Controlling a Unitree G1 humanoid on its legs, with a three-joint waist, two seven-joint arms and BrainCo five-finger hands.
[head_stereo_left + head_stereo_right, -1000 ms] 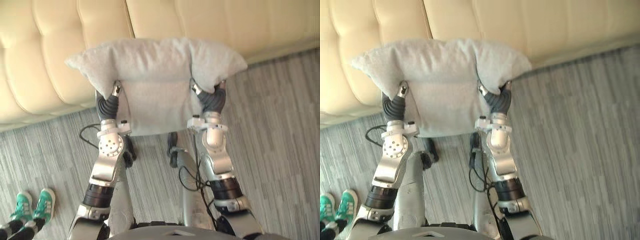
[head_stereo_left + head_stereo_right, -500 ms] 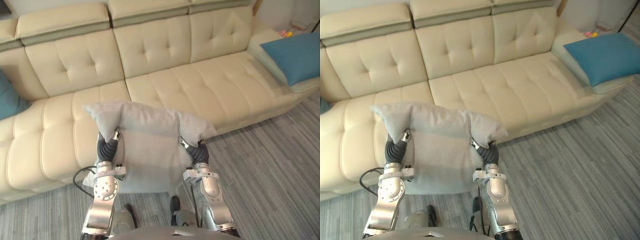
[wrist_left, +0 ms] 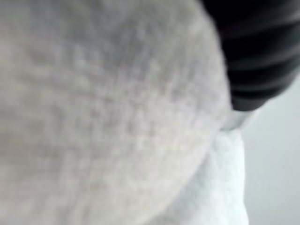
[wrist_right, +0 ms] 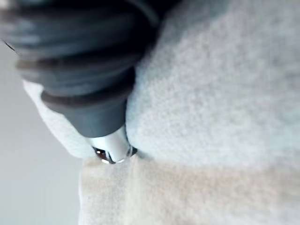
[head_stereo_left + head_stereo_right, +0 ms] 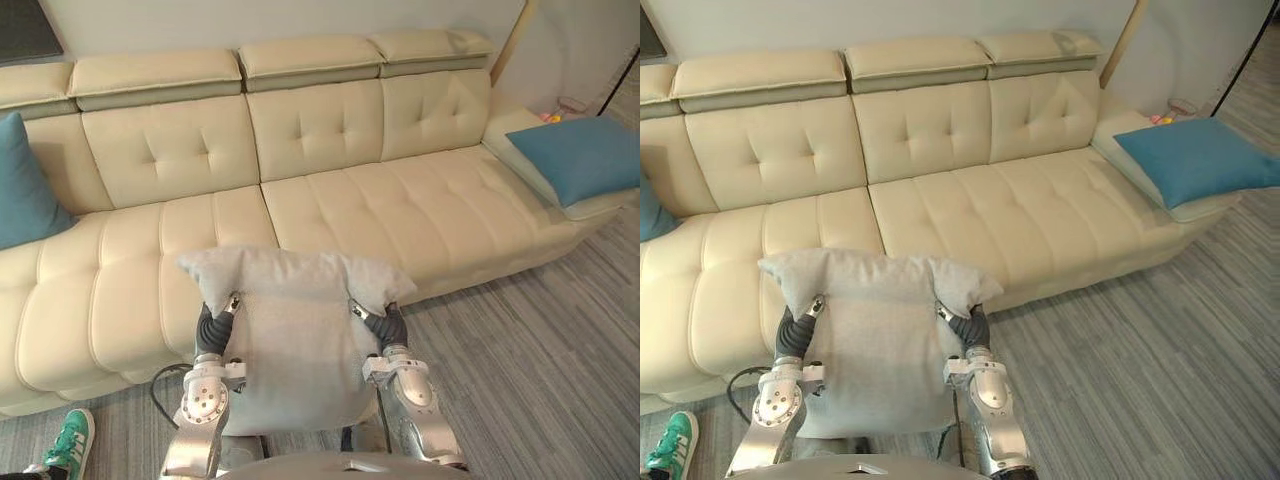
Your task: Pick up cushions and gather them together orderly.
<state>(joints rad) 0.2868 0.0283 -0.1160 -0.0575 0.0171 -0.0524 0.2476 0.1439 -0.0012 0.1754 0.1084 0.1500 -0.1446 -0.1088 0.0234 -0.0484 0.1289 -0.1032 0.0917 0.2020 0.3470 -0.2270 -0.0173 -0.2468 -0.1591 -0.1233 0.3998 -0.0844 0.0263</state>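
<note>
A light grey cushion [image 5: 295, 340] hangs upright in front of me, just before the cream sofa's seat edge [image 5: 420, 215]. My left hand [image 5: 212, 328] grips its left side and my right hand [image 5: 386, 326] its right side, thumbs pressed into the near face while the top corners flop over the fingers. Grey fabric [image 3: 103, 117] lies right against the left hand's dark cover [image 3: 258, 47], and the same cloth [image 4: 211, 84] against the right hand [image 4: 89, 70]. One blue cushion [image 5: 585, 158] lies on the sofa's far right end. Another blue cushion [image 5: 22, 180] leans at the far left.
The long cream sofa spans the whole width ahead, its middle seats bare. Grey striped floor [image 5: 540, 380] stretches to the right. A person's green shoe [image 5: 68, 438] stands on the floor at the lower left, close to my left arm.
The camera has tilted up from the floor to take in the whole sofa. The grey cushion stays held in both hands in front of me.
</note>
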